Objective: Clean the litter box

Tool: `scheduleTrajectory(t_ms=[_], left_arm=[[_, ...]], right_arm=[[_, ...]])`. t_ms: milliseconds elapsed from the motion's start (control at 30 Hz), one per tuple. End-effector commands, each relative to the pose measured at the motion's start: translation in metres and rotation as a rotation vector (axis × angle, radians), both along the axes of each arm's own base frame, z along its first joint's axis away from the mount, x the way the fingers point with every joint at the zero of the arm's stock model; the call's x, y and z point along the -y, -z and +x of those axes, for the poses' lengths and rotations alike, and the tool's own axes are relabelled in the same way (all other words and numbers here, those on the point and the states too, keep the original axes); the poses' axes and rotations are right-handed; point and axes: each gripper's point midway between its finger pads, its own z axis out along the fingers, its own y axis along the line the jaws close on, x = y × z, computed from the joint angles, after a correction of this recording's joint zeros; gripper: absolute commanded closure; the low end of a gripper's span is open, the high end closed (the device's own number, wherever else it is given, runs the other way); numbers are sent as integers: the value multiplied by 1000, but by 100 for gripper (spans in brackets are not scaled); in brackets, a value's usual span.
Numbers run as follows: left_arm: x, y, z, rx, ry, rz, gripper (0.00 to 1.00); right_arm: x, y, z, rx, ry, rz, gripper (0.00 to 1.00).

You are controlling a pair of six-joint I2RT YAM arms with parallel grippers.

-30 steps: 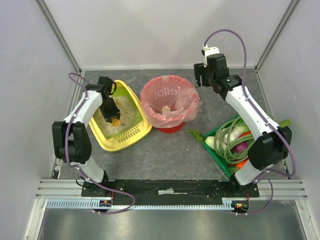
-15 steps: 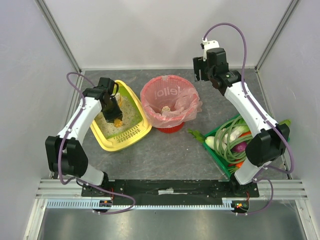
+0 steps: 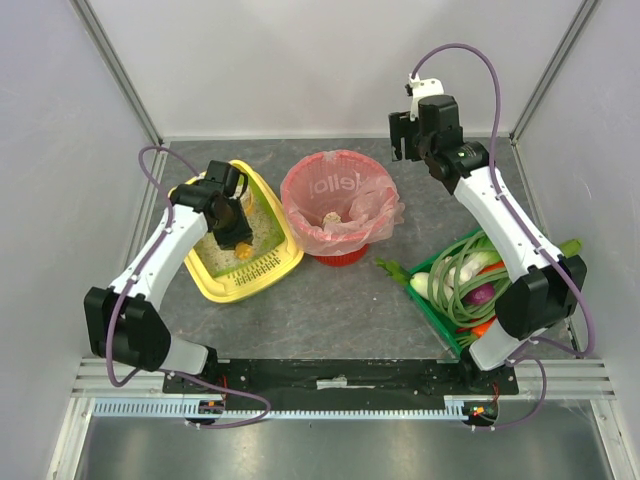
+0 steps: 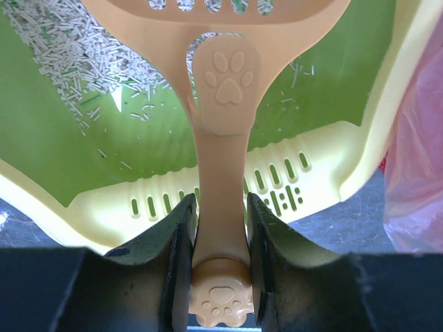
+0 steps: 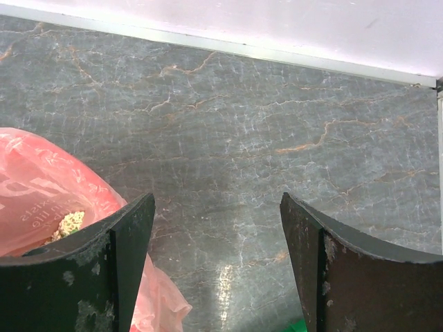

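Left gripper (image 4: 221, 207) shifted toward litter box (image 3: 212, 285) rim — scoop (image 4: 225, 90) clamped.

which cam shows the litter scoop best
Left wrist: the orange scoop fills the frame, paw-print handle clamped in the left end effector, slotted head over the litter box. Top external shows only an orange speck under that arm; right wrist shows none of it.

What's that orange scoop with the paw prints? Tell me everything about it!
The scoop looks like smooth peach-orange plastic. It has a wide head with slots, a narrow handle stamped with a paw print, and a rounded end knob with a second paw print. The left pincer grips the handle from both sides, next to the knob. The head hangs over the litter box, above its green inside and pale litter. Whether it touches the litter cannot be seen.
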Motion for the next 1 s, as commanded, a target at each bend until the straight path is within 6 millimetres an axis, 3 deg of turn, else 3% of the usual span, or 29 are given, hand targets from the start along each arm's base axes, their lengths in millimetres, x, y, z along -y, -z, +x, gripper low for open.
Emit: scheduleTrajectory(t_ms=[0,167,367,500,600,767,867,967], left_arm=[[-9,3,12,4,-64,56,98],[-4,-7,14,23,-60,55,98],[-7,16,1,-41,-83,66,98],[12,24,3,-50,-108,-35,98],[26,18,5,-29,-46,-27,98],[14,29,-1,-70,-100,-4,98],[21,25,-2,-36,-64,-4,98],[9,25,-4,-45,-84,34,98]], right_arm=[[-2,-18,-3,54,-13,32,19],[2,-17,-7,53,1,18,19],[1,-13,-6,43,-5,14,19],[1,-15,-3,51,0,15,19],[1,-9,-1,38,5,5,19],[-7,-9,6,32,-10,37,19],[-10,-13,10,41,-9,51,19],[-11,-15,15,47,-9,53,19]])
